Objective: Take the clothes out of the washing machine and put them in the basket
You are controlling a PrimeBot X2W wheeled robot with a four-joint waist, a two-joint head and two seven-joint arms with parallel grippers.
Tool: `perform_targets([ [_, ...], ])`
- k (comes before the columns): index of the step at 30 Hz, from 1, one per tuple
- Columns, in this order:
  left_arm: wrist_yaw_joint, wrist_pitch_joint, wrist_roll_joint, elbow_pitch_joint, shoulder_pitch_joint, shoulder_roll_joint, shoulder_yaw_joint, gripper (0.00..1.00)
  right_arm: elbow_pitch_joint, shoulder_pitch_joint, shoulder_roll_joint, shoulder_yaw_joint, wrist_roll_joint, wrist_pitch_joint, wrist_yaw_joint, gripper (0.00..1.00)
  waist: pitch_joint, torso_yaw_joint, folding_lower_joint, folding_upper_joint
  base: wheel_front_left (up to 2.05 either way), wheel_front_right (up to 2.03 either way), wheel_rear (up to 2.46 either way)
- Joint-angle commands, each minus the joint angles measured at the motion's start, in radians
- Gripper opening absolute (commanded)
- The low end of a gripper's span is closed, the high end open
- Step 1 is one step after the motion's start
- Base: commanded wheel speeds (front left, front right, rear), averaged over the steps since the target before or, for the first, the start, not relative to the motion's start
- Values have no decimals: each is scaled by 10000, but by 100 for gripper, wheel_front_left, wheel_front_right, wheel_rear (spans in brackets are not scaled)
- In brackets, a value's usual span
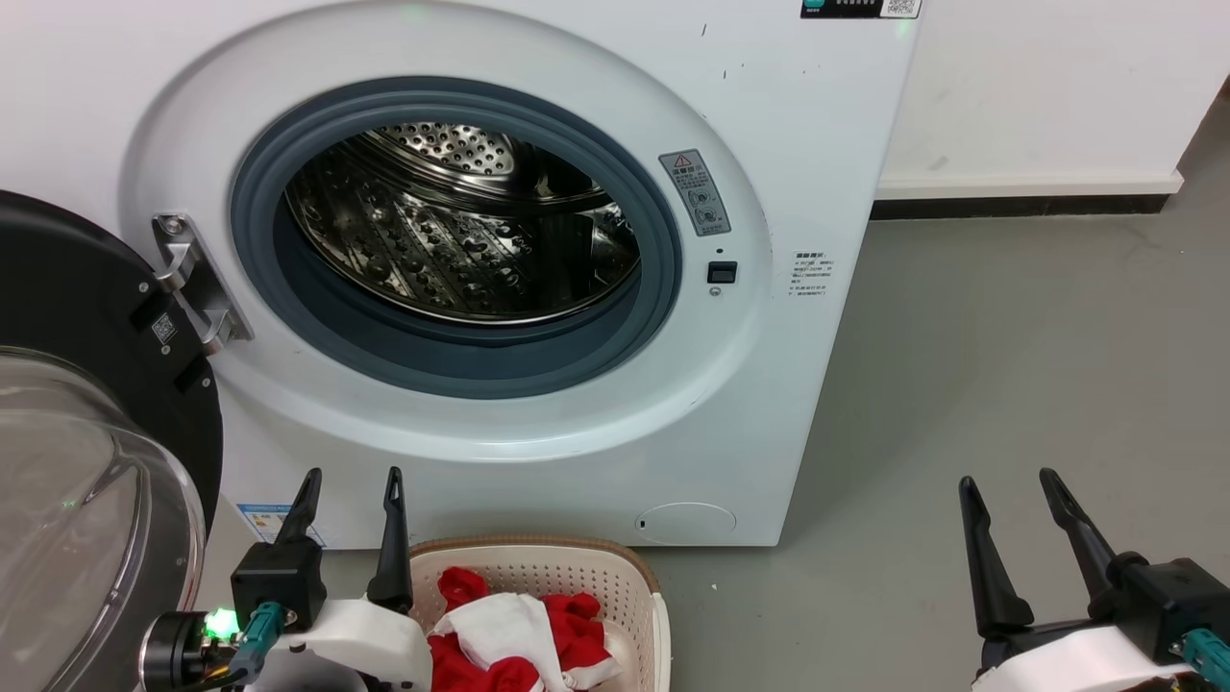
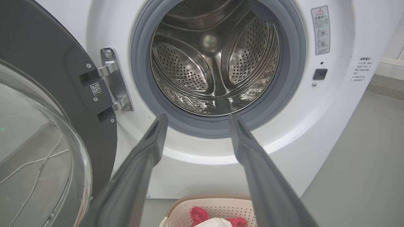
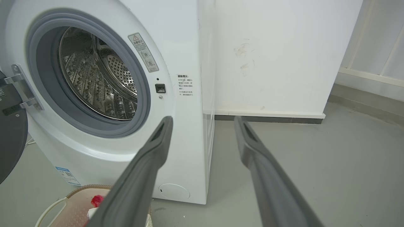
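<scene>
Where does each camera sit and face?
Head view: on head, facing forward-down at the washing machine; left gripper, right gripper below.
Left wrist view: on left wrist, facing the drum between own fingers.
Right wrist view: on right wrist, facing machine's right corner and wall past own fingers.
Shared: all show the basket holding clothes.

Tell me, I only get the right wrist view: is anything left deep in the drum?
Observer: No. The left wrist view looks straight in: the drum is bare steel, back and floor.
Operator: Where's the red stuff?
Observer: Red and white clothes lie piled in the basket.
Operator: And my other arm?
Observer: The left gripper hangs by the basket's left side, jaws open, empty.
</scene>
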Motion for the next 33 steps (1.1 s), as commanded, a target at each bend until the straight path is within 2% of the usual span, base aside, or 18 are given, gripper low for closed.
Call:
perform_targets([
  [1,50,-24,11,3,-123,41,-3,100,-27,-9,18,12,49,-9,-7,100,-1,-1,0,0,0,0,0],
  [12,147,-84,-67,-41,-134,65,-59,100,-31,-6,18,32,125,-21,-7,100,23,5,0,0,0,0,0],
  [13,103,-24,-41,-11,-36,35,-55,0,-4,1,0,25,80,-6,0,0,24,4,0,0,0,0,0],
  [16,56,22,-185,204,88,-20,-44,0,203,77,4,70,214,-22,0,0,26,6,0,0,0,0,0],
  [33,-507,521,-3427,620,-233,-274,498,0,1021,-538,-217,86,3851,149,-1,0,55,29,0,0,0,0,0],
])
